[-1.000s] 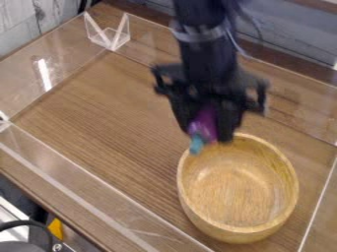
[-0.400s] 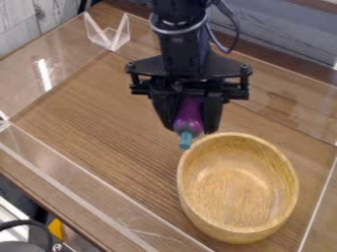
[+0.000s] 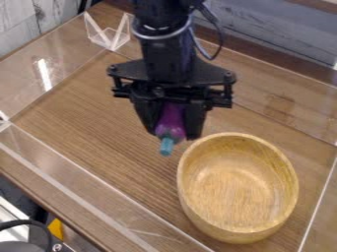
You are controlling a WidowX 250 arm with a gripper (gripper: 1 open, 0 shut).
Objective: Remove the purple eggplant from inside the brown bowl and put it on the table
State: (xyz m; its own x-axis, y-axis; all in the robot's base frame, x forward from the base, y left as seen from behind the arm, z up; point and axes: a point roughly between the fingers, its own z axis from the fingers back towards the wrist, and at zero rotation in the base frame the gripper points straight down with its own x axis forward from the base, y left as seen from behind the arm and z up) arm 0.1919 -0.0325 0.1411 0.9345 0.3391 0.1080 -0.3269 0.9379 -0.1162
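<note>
Above the brown wood-grain table (image 3: 93, 123), the closed end effector (image 3: 168, 124) grips the glossy purple, teal-tipped eggplant (image 3: 168, 135) directly beneath it.

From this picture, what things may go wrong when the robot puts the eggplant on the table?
The purple eggplant hangs from the gripper with its teal end pointing down, so it may tip or roll when released. It is also close to the rim of the brown bowl in this view; if let go there, it might hit the rim or fall back inside.
</note>
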